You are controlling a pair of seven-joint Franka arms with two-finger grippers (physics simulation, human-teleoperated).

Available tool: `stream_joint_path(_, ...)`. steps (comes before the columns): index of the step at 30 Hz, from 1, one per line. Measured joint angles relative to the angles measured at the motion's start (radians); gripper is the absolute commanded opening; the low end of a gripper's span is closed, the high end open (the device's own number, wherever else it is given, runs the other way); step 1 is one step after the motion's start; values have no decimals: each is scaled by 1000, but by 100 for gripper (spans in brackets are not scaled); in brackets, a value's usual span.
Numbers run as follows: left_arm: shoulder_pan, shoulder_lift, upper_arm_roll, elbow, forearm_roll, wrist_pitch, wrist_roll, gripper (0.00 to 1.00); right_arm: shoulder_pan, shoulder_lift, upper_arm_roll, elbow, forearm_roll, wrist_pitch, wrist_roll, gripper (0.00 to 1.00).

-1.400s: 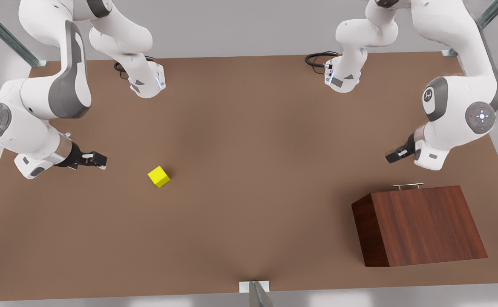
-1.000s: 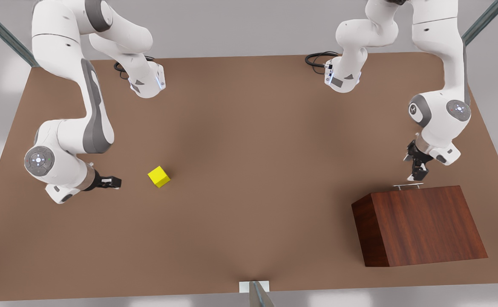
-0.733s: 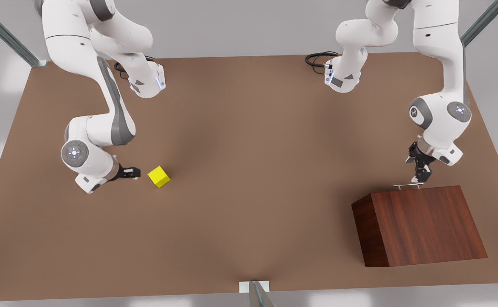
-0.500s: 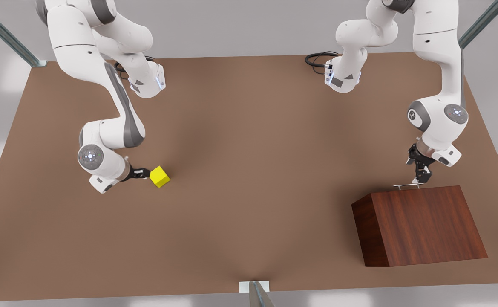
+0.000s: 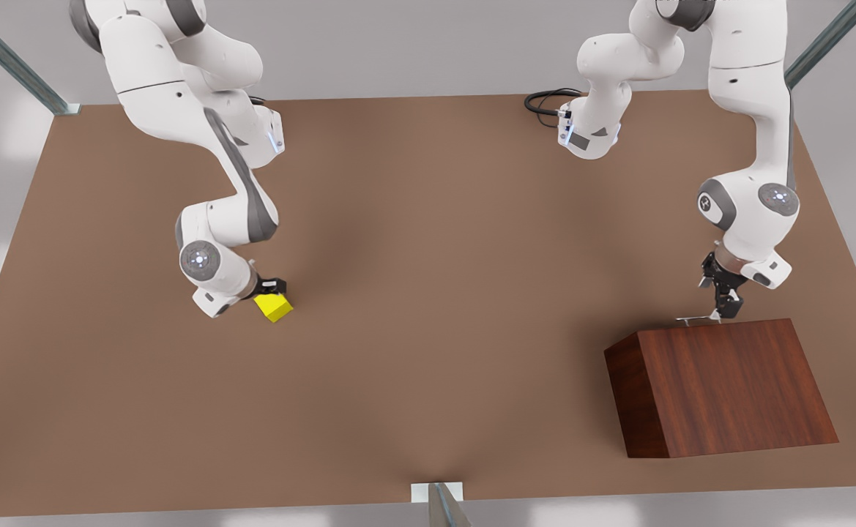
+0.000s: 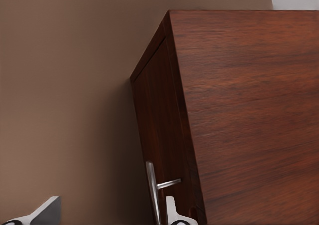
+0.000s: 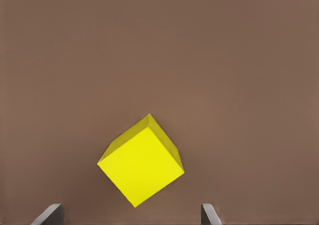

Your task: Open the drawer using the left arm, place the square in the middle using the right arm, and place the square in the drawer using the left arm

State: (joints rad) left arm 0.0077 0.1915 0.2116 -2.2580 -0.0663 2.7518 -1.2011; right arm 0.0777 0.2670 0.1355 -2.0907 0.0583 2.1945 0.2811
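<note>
R claw (image 5: 272,287) spread, over cube (image 5: 274,308) on counter (image 5: 428,293) | L claw (image 5: 720,311) spread, straddling handle (image 6: 152,190) | drawer (image 6: 159,135) closed

Matte brown tabletop (image 5: 428,256), pale grey floor (image 5: 398,51), metal corner struts (image 5: 10,62)

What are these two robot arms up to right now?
Two things are starting at once. The left gripper is at the silver handle of the wooden cabinet, fingers open around it; the drawer is not yet pulled out. The right gripper hovers open over the yellow cube, which sits on the brown table, not yet grasped.
</note>
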Motion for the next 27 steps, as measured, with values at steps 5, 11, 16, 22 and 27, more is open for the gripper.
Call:
stream_joint_path(5,1,8,0,3,-1,0,0,100,-6,19,-9,-14,6,67,190,100)
stream_joint_path(11,-6,10,0,2,-2,-1,0,100,-4,82,-17,-1,6,100,297,100)
stream_joint_path(16,-9,25,0,2,-2,0,0,100,-8,95,-17,-9,5,141,311,100)
stream_joint_path(22,-9,2,0,-18,-2,-30,0,100,-8,94,-46,-25,5,142,471,100)
stream_joint_path(27,-9,-28,0,-59,-3,-64,2,100,2,119,-48,-22,-44,180,635,100)
